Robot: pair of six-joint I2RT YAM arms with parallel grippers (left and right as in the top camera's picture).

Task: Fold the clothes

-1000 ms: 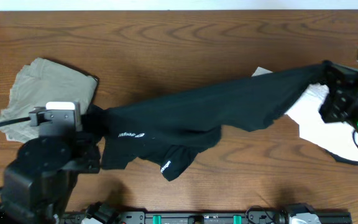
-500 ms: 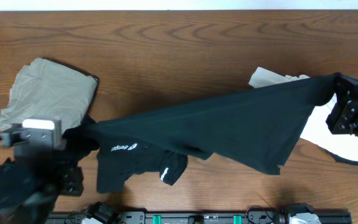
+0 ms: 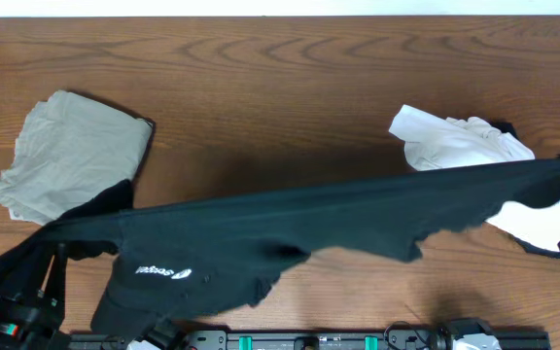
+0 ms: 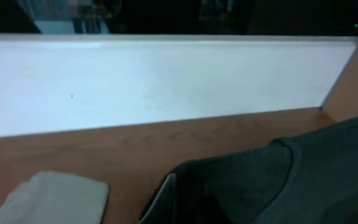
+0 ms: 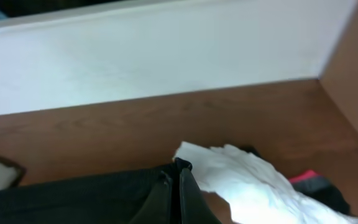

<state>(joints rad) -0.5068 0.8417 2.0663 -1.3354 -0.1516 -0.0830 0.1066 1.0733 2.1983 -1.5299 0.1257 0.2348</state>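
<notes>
At least four garments share the wooden table (image 3: 290,87) in our overhead view. The black garment (image 3: 338,219) is stretched taut in one long band, from the near left corner across to the right edge. Its uneven lower hem hangs toward the near side. We find its white lettering (image 3: 161,271) near the left end, next to a small oval mark. It sits upside down from above and reads "asics".

The left claw (image 4: 178,186) is closed on the left end of the black garment, though cloth hides most of its fingers from us. The right claw (image 5: 178,180) is pinched tight on the right end, its fingers pressed together over the fabric.

The grey-beige garment (image 3: 71,156) lies in a loose heap at the left, its near corner just beside the black cloth. The white garment (image 3: 460,141) lies crumpled at the right, its middle part hidden by the black band.
</notes>
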